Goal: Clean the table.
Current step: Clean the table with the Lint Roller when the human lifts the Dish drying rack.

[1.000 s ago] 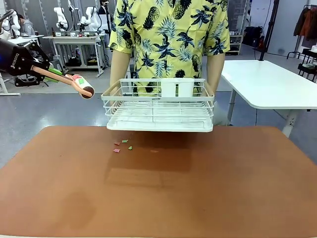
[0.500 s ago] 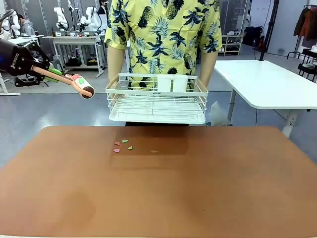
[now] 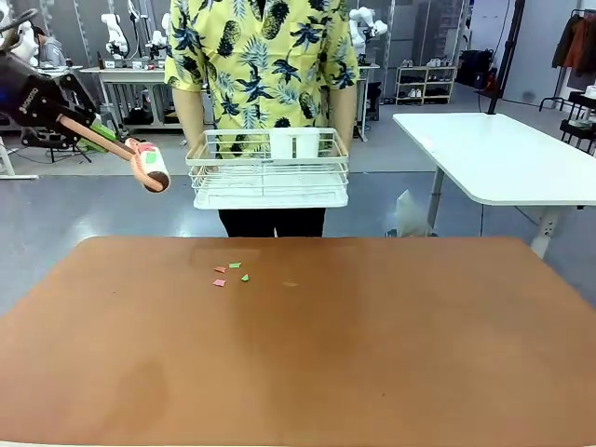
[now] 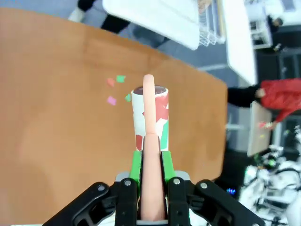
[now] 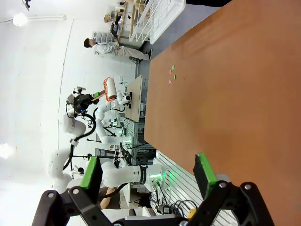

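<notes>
Left hand [image 4: 151, 155] clenched on the stiff pink handle of a lint roller [image 4: 160, 117], held clear of the table [image 3: 372, 345], whose top looks rigid and smooth. Paper scraps [image 3: 231, 273] near its far edge are probably feather-light, best lifted by sticky rolling. Right hand [image 5: 148, 172] released, empty

Black left tool [image 4: 151, 162] with green pads [image 4: 136, 165], silver screws [image 4: 176, 181] just behind them; right tool [image 5: 146, 173] alike. Person [image 3: 261, 102] beyond the left tool wears yellow short-sleeved pineapple-print shirt [image 3: 251, 47], dark trousers [image 3: 270, 222]
</notes>
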Controlling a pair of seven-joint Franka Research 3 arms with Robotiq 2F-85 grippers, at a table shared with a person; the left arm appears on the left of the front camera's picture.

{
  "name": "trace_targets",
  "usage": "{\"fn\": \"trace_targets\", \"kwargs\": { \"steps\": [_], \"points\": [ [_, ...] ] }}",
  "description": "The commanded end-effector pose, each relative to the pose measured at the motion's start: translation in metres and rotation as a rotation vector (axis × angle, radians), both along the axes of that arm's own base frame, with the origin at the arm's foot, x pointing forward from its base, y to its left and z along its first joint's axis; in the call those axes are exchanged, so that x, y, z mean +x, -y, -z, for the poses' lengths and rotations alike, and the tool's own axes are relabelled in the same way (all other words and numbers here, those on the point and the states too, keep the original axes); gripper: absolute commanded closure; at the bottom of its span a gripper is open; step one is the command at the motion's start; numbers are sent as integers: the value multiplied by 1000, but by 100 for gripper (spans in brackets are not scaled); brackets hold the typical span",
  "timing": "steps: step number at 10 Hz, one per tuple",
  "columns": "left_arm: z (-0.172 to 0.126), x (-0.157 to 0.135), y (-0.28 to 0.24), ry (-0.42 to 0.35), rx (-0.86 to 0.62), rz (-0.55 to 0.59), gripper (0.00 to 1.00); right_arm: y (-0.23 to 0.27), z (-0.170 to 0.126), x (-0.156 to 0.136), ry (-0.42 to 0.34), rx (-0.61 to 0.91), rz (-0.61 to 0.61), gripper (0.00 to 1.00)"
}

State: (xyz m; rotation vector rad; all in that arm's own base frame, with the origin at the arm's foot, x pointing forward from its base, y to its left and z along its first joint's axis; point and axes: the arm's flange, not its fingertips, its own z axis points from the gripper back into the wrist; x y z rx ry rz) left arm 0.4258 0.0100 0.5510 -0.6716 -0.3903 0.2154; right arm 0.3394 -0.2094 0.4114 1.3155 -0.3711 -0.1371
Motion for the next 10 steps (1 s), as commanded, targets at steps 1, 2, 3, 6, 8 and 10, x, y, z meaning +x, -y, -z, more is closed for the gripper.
{"fn": "trace_targets", "kwargs": {
  "steps": [1, 2, 3, 6, 8, 10],
  "points": [
    [7, 61, -14, -47, 138, 231, 79, -2, -4, -1, 3, 12, 1, 0],
    [37, 87, -17, -103, 162, 330, 79, -2, -4, -1, 3, 12, 1, 0],
    [59, 103, -19, -140, 75, 352, 79, -2, -4, -1, 3, 12, 1, 0],
    [128, 125, -23, -130, -36, 326, 79, -2, -4, -1, 3, 12, 1, 0],
    [154, 129, -29, -148, -28, 280, 79, -2, -4, -1, 3, 12, 1, 0],
    [157, 127, -27, -172, -23, 304, 79, -2, -4, -1, 3, 12, 1, 0]
  ]
}}
